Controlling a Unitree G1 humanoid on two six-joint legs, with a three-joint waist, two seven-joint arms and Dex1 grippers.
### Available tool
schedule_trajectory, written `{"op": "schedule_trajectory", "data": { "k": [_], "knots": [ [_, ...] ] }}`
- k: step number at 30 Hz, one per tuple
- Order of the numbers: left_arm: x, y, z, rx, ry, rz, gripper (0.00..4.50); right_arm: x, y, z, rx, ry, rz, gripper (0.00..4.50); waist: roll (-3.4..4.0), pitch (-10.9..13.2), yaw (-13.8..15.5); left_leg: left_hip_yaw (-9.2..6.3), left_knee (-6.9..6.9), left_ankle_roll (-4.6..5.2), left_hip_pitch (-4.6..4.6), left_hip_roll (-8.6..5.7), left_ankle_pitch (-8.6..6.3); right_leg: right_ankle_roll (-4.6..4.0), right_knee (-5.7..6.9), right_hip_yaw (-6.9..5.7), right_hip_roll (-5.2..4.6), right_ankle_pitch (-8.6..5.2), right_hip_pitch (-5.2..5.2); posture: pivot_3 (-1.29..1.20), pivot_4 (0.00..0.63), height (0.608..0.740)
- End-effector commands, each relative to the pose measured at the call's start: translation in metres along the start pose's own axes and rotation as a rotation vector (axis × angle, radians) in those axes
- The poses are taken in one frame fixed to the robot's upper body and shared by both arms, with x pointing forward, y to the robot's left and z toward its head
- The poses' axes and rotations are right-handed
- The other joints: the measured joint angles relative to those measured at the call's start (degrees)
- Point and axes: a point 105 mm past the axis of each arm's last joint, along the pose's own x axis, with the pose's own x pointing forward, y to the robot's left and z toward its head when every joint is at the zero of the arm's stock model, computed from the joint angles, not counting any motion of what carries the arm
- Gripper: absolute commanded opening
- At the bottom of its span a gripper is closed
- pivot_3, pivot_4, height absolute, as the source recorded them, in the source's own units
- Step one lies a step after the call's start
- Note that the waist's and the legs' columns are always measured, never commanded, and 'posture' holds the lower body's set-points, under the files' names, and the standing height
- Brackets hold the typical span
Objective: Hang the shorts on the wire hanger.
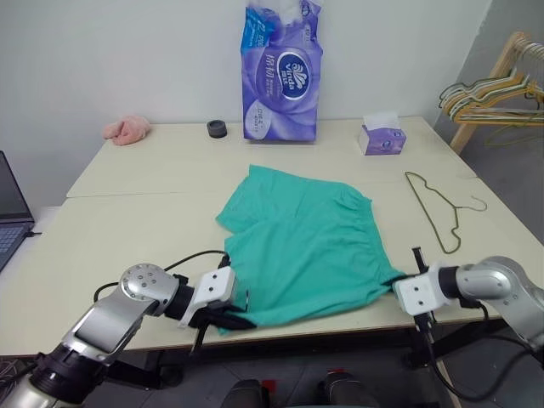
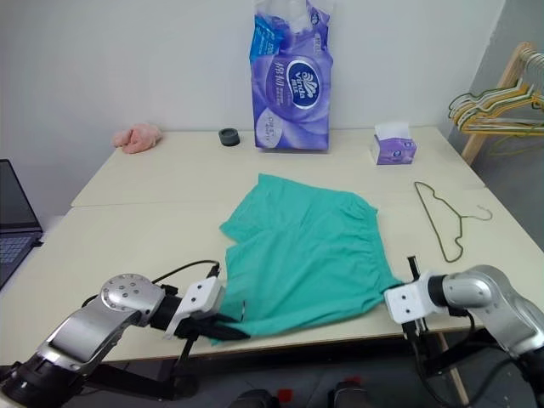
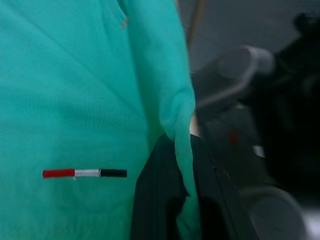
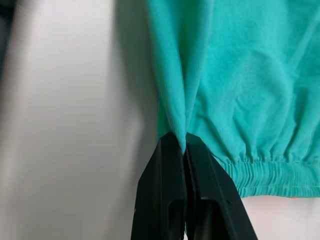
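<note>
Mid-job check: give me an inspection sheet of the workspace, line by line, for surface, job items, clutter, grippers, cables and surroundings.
Surface: pale table, two tops butted together, seam visible.
Job's things: teal shorts spread flat near the front edge; wire hanger lying flat to their right, apart from them.
Clutter: purple tissue pack, small tissue box, black ring, pink cloth, all along the far edge.
Grippers: left gripper shut on the shorts' near left corner; right gripper shut on a fold by the waistband.
Cables: black cable looping from the left arm.
Surroundings: laptop at left; wooden rack of hangers at right.
</note>
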Motion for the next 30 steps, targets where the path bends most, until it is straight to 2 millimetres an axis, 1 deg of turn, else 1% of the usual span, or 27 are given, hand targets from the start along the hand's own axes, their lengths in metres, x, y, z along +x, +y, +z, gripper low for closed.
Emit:
{"op": "schedule_trajectory", "data": {
  "k": [1,3,5,7,9,11,12,14,15,18,20,21,23,25,26,28,30],
  "knots": [
    [-0.001,-0.016,0.008,0.001,-0.006,-0.069,0.00,-0.020,0.004,0.004,0.014,0.024,0.045,0.07,-0.02,0.0,0.0,0.01,0.02,0.00,0.01,0.00,0.00,0.02,0.00,0.01,0.00,0.01,0.01,-0.07,0.041,0.740],
    [0.002,-0.018,0.007,-0.003,-0.004,-0.073,0.00,-0.022,0.011,0.008,0.021,0.023,0.078,0.07,-0.01,0.0,0.0,0.01,0.03,0.00,0.07,0.01,0.00,0.01,-0.01,0.00,0.00,0.00,0.06,-0.07,0.042,0.740],
    [0.004,-0.020,0.005,-0.002,0.004,-0.081,0.00,-0.019,0.013,0.012,0.014,0.013,0.083,0.07,-0.02,0.0,0.0,0.03,0.03,0.00,0.07,0.01,0.00,-0.01,-0.02,0.00,0.01,-0.02,0.05,-0.08,0.042,0.740],
    [0.007,-0.020,0.005,0.000,0.001,-0.079,0.00,-0.013,0.012,0.014,0.002,0.012,0.076,0.07,-0.03,0.0,-0.1,0.04,0.02,0.00,0.07,0.01,0.00,-0.16,-0.02,0.00,0.02,-0.11,0.04,-0.08,0.042,0.740],
    [0.009,-0.017,0.003,0.010,0.006,-0.058,0.00,-0.010,0.007,0.014,-0.014,0.016,0.049,0.07,-0.03,0.0,-0.1,0.05,0.01,0.00,0.06,0.02,0.00,-0.16,-0.01,0.00,0.03,-0.11,0.02,-0.08,0.047,0.740],
    [0.010,-0.018,0.002,-0.018,0.007,-0.066,0.00,-0.010,0.008,0.018,-0.011,-0.004,0.074,0.07,-0.03,0.0,-0.1,0.06,0.00,0.00,0.05,0.02,0.00,-0.14,-0.01,0.01,0.03,-0.10,0.00,-0.08,0.047,0.740],
    [0.010,-0.018,0.001,-0.042,-0.002,-0.065,0.00,-0.010,0.007,0.019,-0.012,-0.007,0.068,0.23,-0.03,0.0,-0.1,0.06,0.00,0.00,0.05,0.02,0.00,-0.14,-0.01,0.01,0.03,-0.10,0.00,-0.08,0.048,0.740],
    [0.011,-0.020,0.001,-0.072,-0.013,-0.073,0.46,-0.010,0.007,0.019,-0.005,-0.006,0.083,0.63,-0.03,0.0,-0.1,0.06,0.01,0.00,0.05,0.02,0.00,-0.14,-0.01,0.01,0.03,-0.10,0.00,-0.08,0.048,0.740],
    [0.012,-0.022,0.002,-0.084,-0.020,-0.081,0.65,-0.010,0.008,0.019,-0.005,-0.006,0.088,0.91,-0.03,0.0,-0.1,0.06,0.01,0.00,0.05,0.02,0.00,-0.14,-0.01,0.01,0.03,-0.10,0.01,-0.08,0.048,0.740],
    [0.013,-0.026,0.002,-0.098,-0.025,-0.092,1.53,-0.014,0.008,0.020,-0.024,-0.008,0.103,1.94,-0.03,0.0,-0.1,0.06,0.01,0.00,0.06,0.02,0.00,-0.14,-0.01,0.00,0.03,-0.10,0.00,-0.07,0.046,0.740],
    [0.013,-0.028,0.001,-0.109,-0.021,-0.099,2.06,-0.019,0.008,0.023,-0.001,-0.027,0.111,2.55,-0.03,0.0,0.0,0.06,0.01,0.00,0.06,0.02,0.00,-0.15,-0.01,0.00,0.03,-0.10,0.00,-0.07,0.045,0.740],
    [0.013,-0.029,0.001,-0.118,-0.023,-0.104,2.34,-0.021,0.008,0.025,0.020,-0.041,0.111,2.87,-0.03,0.0,0.0,0.06,0.01,0.00,0.06,0.02,0.00,-0.15,-0.01,0.00,0.03,-0.10,0.01,-0.07,0.045,0.740],
    [0.014,-0.032,0.004,-0.147,-0.048,-0.117,2.99,-0.026,0.001,0.033,0.121,-0.106,0.078,3.62,-0.04,0.0,0.0,0.05,0.01,0.00,0.06,0.02,0.00,-0.14,-0.01,0.00,0.03,-0.10,0.01,-0.07,0.045,0.740],
    [0.014,-0.032,0.007,-0.172,-0.078,-0.113,3.57,-0.034,-0.001,0.035,0.228,-0.147,0.075,4.24,-0.04,0.0,0.0,0.04,0.01,0.00,0.05,0.02,0.00,-0.13,-0.01,0.01,0.03,-0.09,0.02,-0.07,0.044,0.740],
    [0.014,-0.031,0.007,-0.171,-0.084,-0.102,3.93,-0.040,0.000,0.031,0.280,-0.148,0.080,4.27,-0.05,0.0,0.0,0.03,0.01,0.00,0.05,0.02,0.00,-0.11,-0.01,0.00,0.03,-0.08,0.02,-0.07,0.044,0.740],
    [0.013,-0.026,0.011,-0.164,-0.110,-0.068,4.48,-0.051,-0.004,0.023,0.401,-0.167,0.044,4.27,-0.05,0.0,0.1,0.02,0.02,0.00,0.05,0.02,0.00,-0.03,-0.03,0.00,0.02,-0.03,0.04,-0.07,0.044,0.740],
    [0.012,-0.020,0.021,-0.155,-0.164,-0.030,4.48,-0.061,-0.016,0.018,0.525,-0.211,-0.060,4.27,-0.09,0.1,0.1,0.01,0.03,0.00,0.06,0.02,0.00,-0.02,-0.05,-0.02,0.01,-0.02,0.06,-0.07,0.044,0.740]
  ]
}}
